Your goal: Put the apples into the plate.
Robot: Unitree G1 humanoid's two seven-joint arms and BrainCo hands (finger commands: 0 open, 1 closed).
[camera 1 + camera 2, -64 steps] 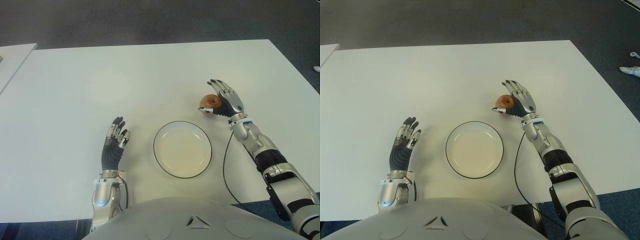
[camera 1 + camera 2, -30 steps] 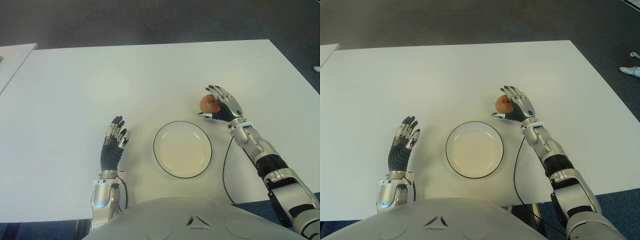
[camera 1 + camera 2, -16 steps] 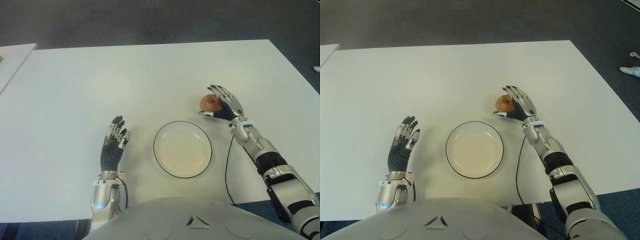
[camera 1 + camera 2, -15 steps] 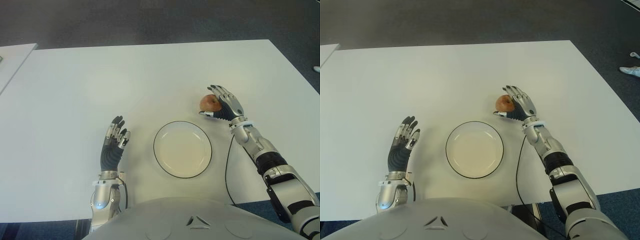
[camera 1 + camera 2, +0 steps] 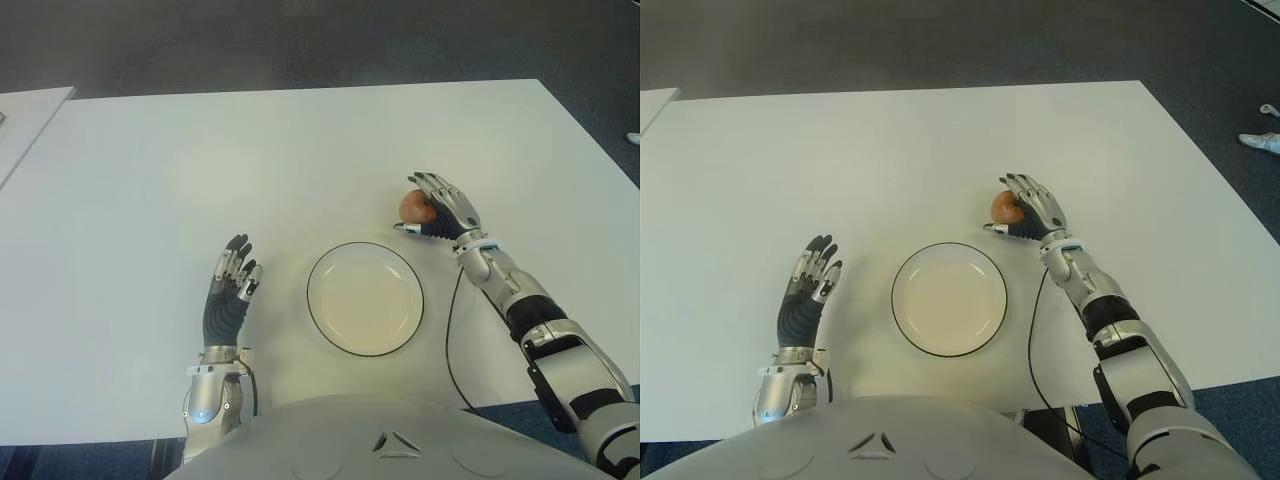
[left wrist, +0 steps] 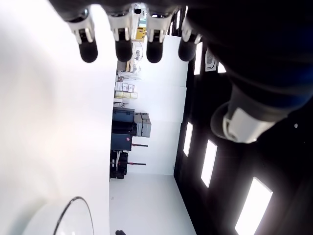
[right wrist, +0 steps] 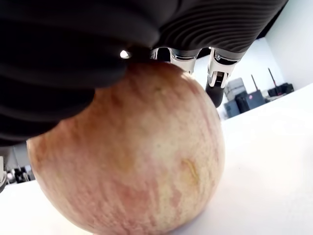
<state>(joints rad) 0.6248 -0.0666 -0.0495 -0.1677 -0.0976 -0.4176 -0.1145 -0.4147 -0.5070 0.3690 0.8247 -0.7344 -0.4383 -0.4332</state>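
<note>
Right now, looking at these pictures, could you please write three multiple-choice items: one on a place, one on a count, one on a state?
1. Where is the apple?
A. on the plate
B. in the right hand, beyond the plate's right edge
C. beside the left hand

2. How many apples show?
A. one
B. two
C. three

3. What does the plate hold?
A. an apple
B. a cup
C. nothing

Answers: 1 B, the right hand wraps it; 2 A, only that one is seen; 3 C, its surface is bare. The left hand shows left of the plate, open.
</note>
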